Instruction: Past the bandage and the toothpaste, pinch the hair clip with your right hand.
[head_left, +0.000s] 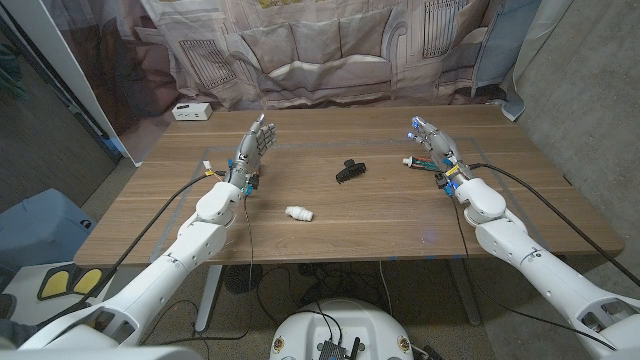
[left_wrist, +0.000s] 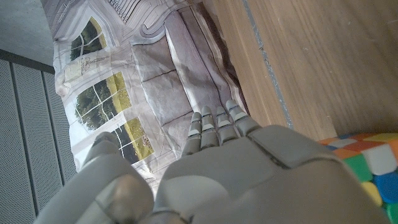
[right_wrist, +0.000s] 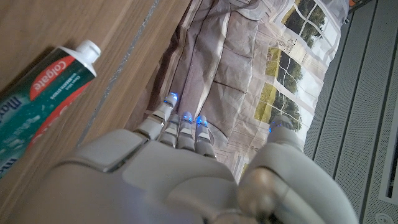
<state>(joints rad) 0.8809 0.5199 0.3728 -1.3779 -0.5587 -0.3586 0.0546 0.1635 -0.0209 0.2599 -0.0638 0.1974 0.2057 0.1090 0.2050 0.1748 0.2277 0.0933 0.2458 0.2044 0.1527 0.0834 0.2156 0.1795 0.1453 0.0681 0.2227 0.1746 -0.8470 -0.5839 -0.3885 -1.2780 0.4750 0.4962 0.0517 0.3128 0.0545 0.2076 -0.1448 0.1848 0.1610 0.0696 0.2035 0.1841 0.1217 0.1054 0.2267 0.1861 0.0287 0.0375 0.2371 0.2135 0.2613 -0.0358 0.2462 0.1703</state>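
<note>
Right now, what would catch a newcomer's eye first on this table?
Two pale robot hands, left and right, stand open over the far half of the wooden table. Between them lies the black hair clip, with the toothpaste beside the right robot hand and a white bandage roll nearer.

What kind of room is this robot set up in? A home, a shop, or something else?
Probably a lab or test room dressed up as a home: a printed backdrop of a sofa and windows hangs behind the wooden table, cables trail under it, and the wall looks like bare concrete.

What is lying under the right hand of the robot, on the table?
A toothpaste tube lies by the right hand; its white cap pokes out toward the table's middle. The hand covers the tube's far end.
</note>
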